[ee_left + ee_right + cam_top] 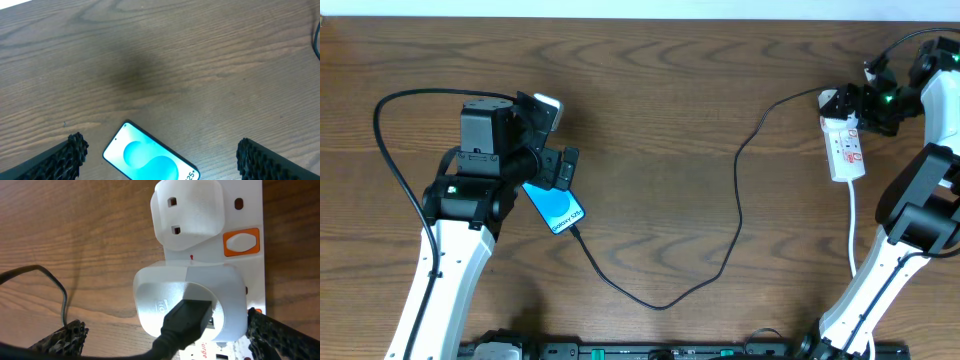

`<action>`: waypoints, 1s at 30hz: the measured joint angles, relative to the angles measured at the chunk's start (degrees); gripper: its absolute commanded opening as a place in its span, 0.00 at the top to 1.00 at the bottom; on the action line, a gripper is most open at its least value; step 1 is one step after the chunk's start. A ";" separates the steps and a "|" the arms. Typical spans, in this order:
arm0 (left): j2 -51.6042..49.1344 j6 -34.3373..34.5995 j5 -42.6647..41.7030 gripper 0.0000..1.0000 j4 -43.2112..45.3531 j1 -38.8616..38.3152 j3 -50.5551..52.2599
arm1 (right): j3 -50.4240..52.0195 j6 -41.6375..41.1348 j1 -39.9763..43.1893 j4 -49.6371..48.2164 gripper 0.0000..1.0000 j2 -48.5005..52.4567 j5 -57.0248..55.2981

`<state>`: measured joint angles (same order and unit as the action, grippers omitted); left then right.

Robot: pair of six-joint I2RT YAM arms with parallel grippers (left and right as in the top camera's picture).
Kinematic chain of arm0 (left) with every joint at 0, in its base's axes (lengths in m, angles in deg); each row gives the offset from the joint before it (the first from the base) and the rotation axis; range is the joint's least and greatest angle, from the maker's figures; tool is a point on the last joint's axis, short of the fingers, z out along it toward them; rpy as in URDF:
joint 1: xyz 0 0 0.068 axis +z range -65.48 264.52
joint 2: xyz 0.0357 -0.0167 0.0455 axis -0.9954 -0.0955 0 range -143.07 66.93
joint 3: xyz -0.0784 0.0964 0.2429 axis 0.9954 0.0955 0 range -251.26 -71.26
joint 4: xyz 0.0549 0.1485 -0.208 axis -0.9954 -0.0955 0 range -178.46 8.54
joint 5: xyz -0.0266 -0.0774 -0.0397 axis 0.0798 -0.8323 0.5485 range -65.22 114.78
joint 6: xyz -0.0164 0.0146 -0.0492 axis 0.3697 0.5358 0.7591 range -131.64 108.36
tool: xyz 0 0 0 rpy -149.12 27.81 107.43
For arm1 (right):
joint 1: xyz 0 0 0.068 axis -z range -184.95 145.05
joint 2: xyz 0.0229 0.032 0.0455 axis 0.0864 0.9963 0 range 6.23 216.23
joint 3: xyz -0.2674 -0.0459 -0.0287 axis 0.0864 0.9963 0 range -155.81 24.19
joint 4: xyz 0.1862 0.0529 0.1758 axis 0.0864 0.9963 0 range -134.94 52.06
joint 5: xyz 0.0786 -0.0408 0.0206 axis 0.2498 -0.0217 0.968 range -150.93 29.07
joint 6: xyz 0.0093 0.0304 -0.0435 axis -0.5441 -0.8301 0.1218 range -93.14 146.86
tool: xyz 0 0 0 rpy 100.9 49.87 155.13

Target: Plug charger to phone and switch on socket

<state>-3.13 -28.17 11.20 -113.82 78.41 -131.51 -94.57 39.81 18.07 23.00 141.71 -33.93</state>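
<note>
See phone (556,208) flat on left of desk (660,120), long axis diagonal, charger (738,200) meeting its near-right end. Left tool (162,157) spread wide above it; right tool (170,340) spread over socket (845,150), lengthwise far-to-near.

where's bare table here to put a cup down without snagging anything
The widest free patch is the table between the phone and the rising loop of the charger cable. A second patch lies between that loop and the socket. It is crowded right by the phone and around the socket.
</note>
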 measured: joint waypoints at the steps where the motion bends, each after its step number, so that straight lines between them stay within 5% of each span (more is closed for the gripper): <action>1: 0.00 -0.02 0.00 0.02 0.00 0.00 0.00 | 0.00 0.00 -0.04 -0.02 0.01 0.00 -0.07; 30: 0.00 0.00 0.00 0.02 0.00 0.00 0.00 | 3.30 -0.61 -0.28 -2.93 0.01 -0.02 -0.68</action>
<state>-3.13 -28.17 11.20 -113.82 78.41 -131.51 -91.27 39.20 17.79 20.07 141.69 -34.60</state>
